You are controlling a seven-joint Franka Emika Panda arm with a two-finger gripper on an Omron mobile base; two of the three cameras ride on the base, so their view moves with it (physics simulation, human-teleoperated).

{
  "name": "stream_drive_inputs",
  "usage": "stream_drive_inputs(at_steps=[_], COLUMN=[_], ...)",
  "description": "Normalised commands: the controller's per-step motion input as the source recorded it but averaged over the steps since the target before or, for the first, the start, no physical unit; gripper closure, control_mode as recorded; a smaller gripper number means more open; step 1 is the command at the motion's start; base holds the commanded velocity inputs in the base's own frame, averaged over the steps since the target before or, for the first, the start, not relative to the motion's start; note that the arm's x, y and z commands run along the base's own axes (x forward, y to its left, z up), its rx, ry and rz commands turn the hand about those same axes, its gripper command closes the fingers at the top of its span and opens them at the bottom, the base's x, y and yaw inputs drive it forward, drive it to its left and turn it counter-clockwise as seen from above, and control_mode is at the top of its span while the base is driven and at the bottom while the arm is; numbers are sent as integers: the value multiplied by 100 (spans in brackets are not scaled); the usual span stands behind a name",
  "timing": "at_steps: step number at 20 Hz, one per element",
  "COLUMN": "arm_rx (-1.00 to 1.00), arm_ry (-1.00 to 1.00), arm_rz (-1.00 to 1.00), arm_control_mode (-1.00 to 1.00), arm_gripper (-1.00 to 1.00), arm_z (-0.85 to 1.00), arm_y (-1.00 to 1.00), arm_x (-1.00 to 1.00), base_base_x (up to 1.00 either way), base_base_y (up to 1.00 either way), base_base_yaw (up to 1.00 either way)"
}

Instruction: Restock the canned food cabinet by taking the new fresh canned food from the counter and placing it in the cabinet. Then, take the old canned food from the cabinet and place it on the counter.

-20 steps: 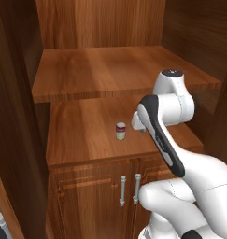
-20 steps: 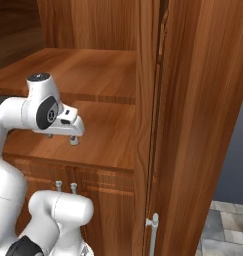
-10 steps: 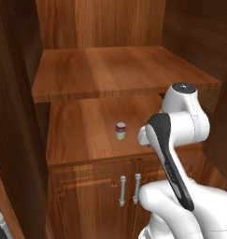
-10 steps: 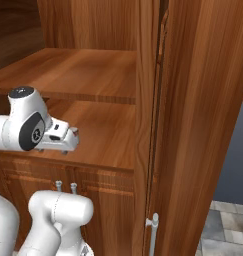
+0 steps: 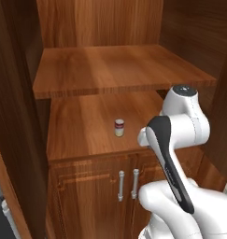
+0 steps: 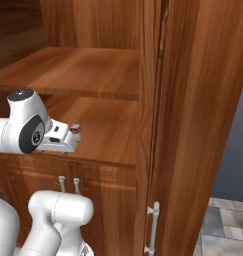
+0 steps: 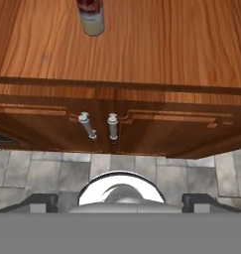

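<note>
The old canned food (image 5: 119,127), a small can with a pale top, maroon band and cream lower part, stands upright near the front of the cabinet's lower shelf (image 5: 82,126). In the hand view the old canned food (image 7: 90,18) sits at the top edge. My gripper (image 7: 120,202) looks down past the shelf's front edge, open, its fingertips (image 7: 41,200) wide apart with nothing between them. In the right base view my hand (image 6: 60,141) hangs just in front of the old canned food (image 6: 75,130), not touching it. The new fresh canned food and the counter are out of view.
An upper shelf (image 5: 115,70) overhangs the lower one. Below are two doors with vertical bar handles (image 5: 127,185). The cabinet's tall side wall (image 6: 193,115) rises to the right, and a grey tiled floor (image 7: 42,171) lies beneath.
My hand has drawn back and down from the shelf, away from the can, and the elbow has swung lower. The can has not moved.
</note>
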Motion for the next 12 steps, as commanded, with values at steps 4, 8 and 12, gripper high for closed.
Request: stream_drive_inputs(at_steps=[4,8,12], arm_rx=[0,0,0], arm_ry=[0,0,0], arm_rz=[0,0,0], arm_control_mode=[100,100,100], arm_gripper=[-100,-100,-100], arm_z=[0,0,0], arm_y=[0,0,0], arm_x=[0,0,0], base_base_x=[-60,-64,-65], base_base_y=[0,0,0], base_base_yaw=[0,0,1])
